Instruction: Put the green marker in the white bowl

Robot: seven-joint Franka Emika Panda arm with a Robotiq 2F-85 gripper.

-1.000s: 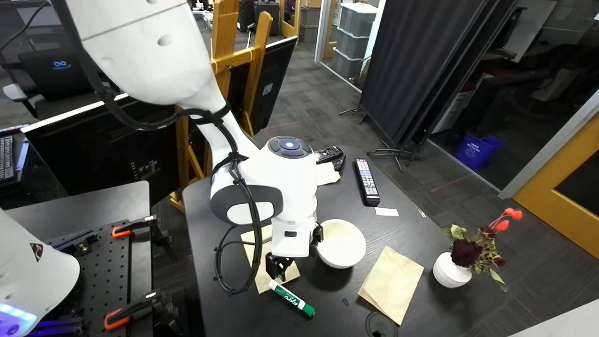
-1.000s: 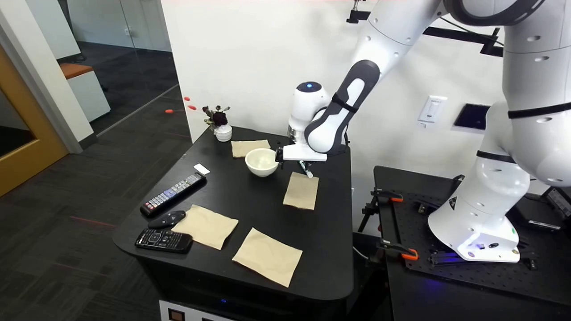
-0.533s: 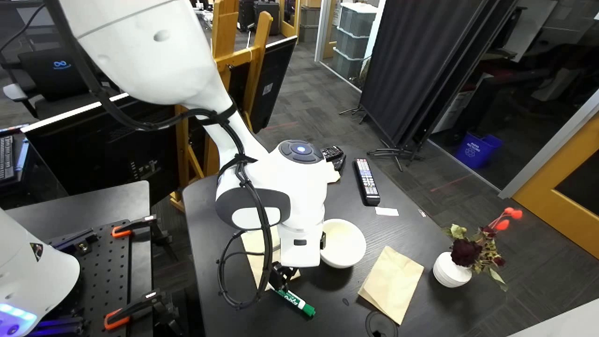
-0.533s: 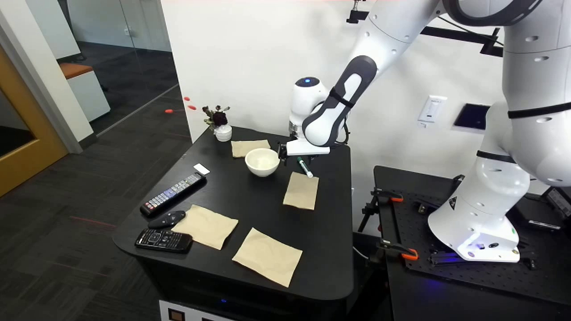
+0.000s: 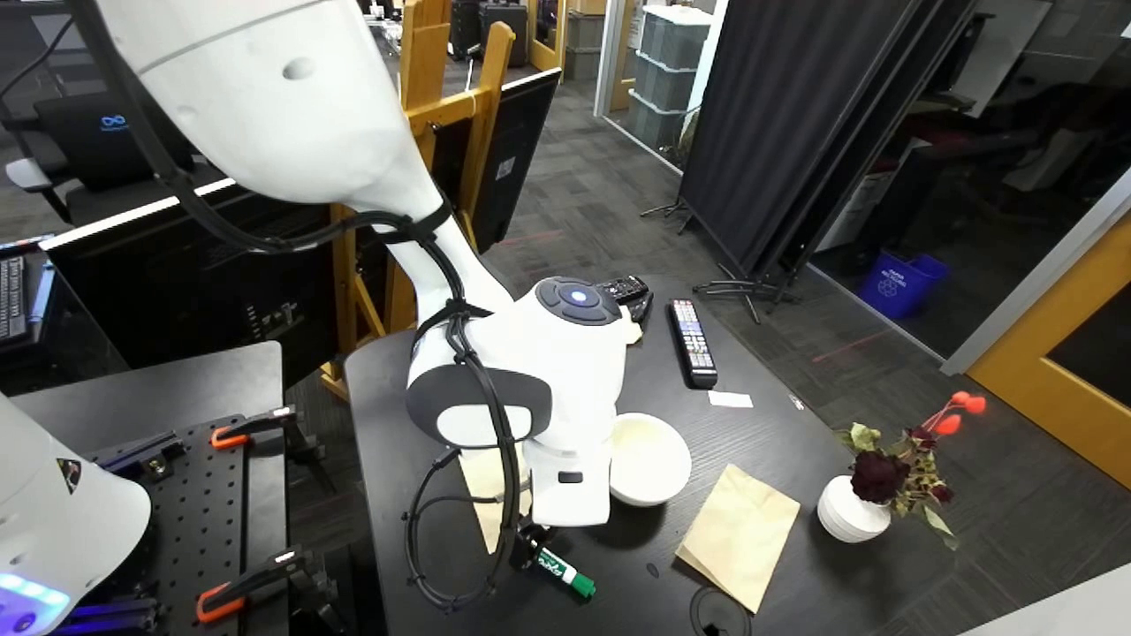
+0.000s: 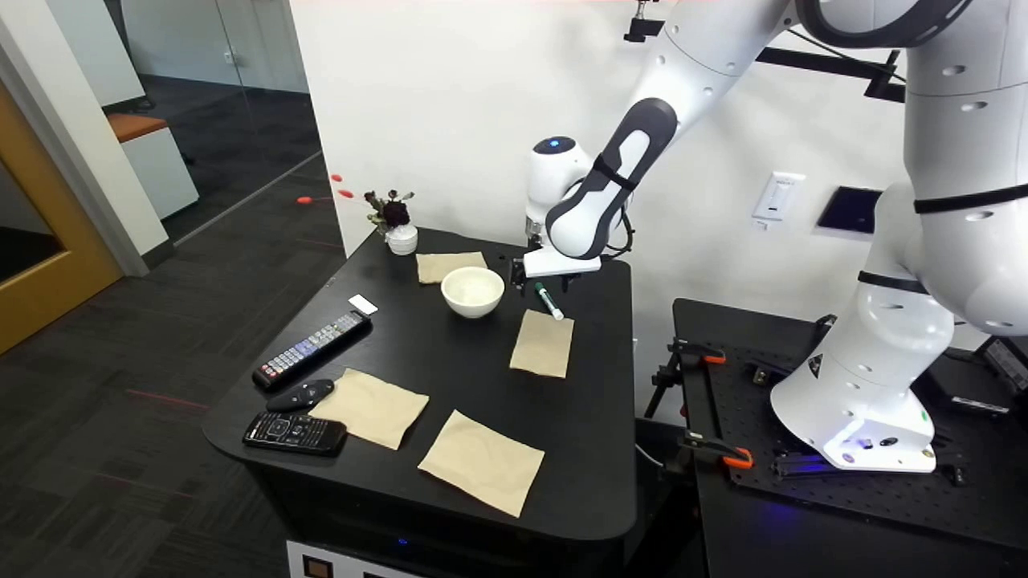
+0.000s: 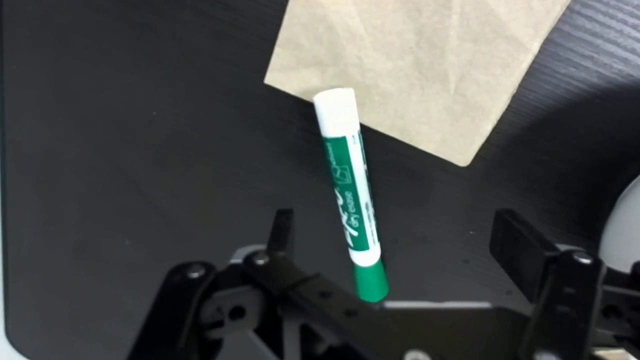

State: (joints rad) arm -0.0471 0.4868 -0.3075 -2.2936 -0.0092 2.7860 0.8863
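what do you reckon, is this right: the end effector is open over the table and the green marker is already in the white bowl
Not quite: the green marker is not in the white bowl. The wrist view shows it lying on the dark table, apart from the bowl. The end effector is indeed open over the table.

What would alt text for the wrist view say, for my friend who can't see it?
A green marker lies on a dark tabletop, its cap showing between the two sides of an open black claw that holds nothing. The marker's white end overlaps a sheet of tan paper, and part of the white bowl shows at the right edge.
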